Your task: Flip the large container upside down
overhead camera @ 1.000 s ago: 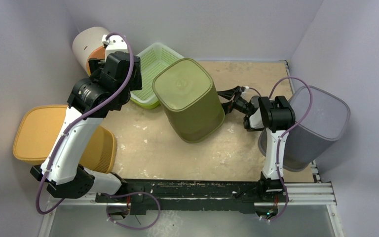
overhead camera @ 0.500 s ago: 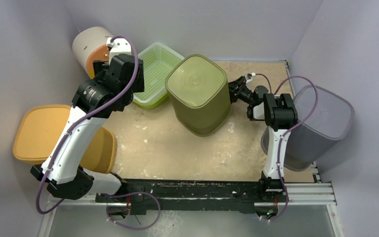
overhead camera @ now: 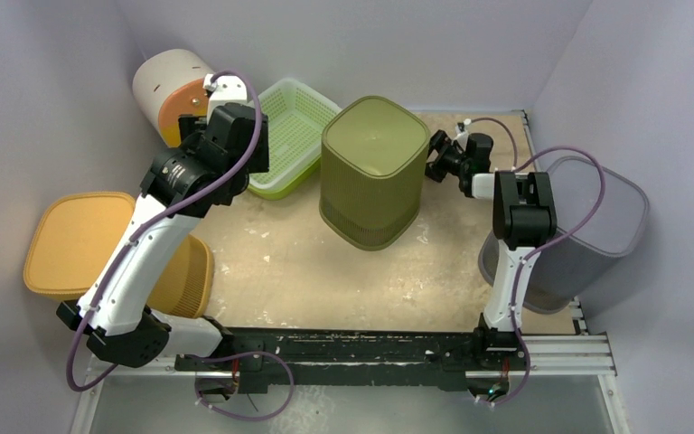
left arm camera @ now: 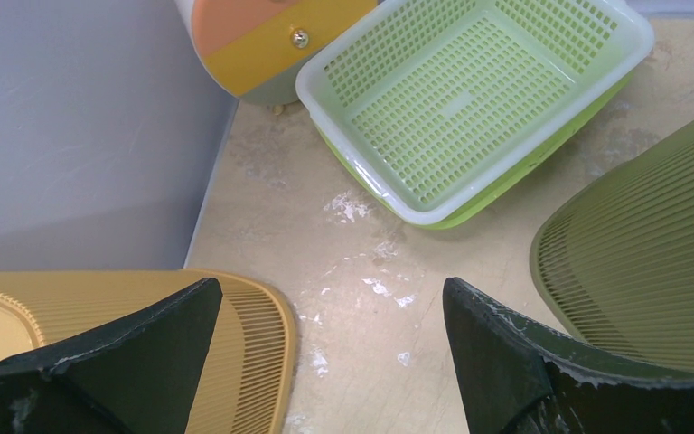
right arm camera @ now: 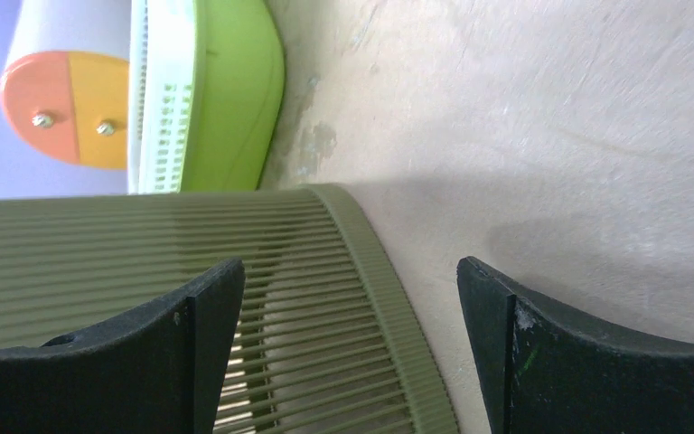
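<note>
Large olive container (overhead camera: 372,172) stands mid-table (overhead camera: 325,271), closed base up, rim down, seemingly flat. Right tool (right arm camera: 348,334) sits just beside its ribbed right wall, jaws apart, gripping nothing. Left tool (left arm camera: 325,348) is spread wide, empty, near the green basket (left arm camera: 470,99) and the orange bin (overhead camera: 81,240).

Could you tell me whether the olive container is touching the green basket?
Apart. The left wrist view shows bare table between the green basket and the olive container.

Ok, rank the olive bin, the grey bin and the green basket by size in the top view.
Largest: grey bin and olive bin, about alike; the right arm hides part of the grey one.
Smallest: green basket.
</note>
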`<action>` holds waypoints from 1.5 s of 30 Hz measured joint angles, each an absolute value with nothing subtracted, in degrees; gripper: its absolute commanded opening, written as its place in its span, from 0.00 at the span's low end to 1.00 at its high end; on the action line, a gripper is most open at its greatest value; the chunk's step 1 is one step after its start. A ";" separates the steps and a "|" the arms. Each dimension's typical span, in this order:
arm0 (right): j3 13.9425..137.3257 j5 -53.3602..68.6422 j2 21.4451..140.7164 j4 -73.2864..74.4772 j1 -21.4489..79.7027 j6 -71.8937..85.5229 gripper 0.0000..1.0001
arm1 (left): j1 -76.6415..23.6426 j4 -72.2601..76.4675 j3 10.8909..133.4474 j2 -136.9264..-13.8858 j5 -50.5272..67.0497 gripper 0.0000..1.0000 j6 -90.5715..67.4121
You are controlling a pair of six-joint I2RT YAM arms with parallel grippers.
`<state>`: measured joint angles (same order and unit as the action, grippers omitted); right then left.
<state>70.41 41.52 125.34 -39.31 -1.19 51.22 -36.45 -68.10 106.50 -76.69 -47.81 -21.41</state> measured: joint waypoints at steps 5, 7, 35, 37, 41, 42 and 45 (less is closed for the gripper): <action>76.16 33.95 119.55 -25.10 -1.17 41.82 0.89 | -36.47 -67.16 105.34 -76.29 -47.07 0.90 -21.43; 79.09 30.59 115.98 -20.27 -1.15 38.54 0.89 | -36.45 -66.89 105.08 -75.90 -46.83 0.90 -21.43; 104.95 13.89 95.79 11.51 39.90 10.50 0.89 | -36.45 -58.65 104.84 -69.32 -46.06 0.90 -21.43; 106.08 12.97 97.45 12.08 43.35 9.76 0.89 | -36.45 -57.08 103.94 -67.48 -46.59 0.90 -21.41; 106.28 12.47 99.72 13.50 48.73 8.93 0.89 | -36.45 -55.20 102.87 -64.03 -47.83 0.90 -21.43; 106.26 12.49 100.14 13.65 49.80 8.84 0.89 | -36.45 -54.72 102.85 -63.55 -48.18 0.90 -21.43; 105.56 12.51 100.99 13.54 51.51 8.84 0.89 | -36.45 -53.93 102.85 -63.09 -48.49 0.90 -21.43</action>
<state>105.56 12.51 100.99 13.54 51.51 8.84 -36.45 -53.93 102.85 -63.09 -48.49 -21.43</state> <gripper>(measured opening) 0.890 0.894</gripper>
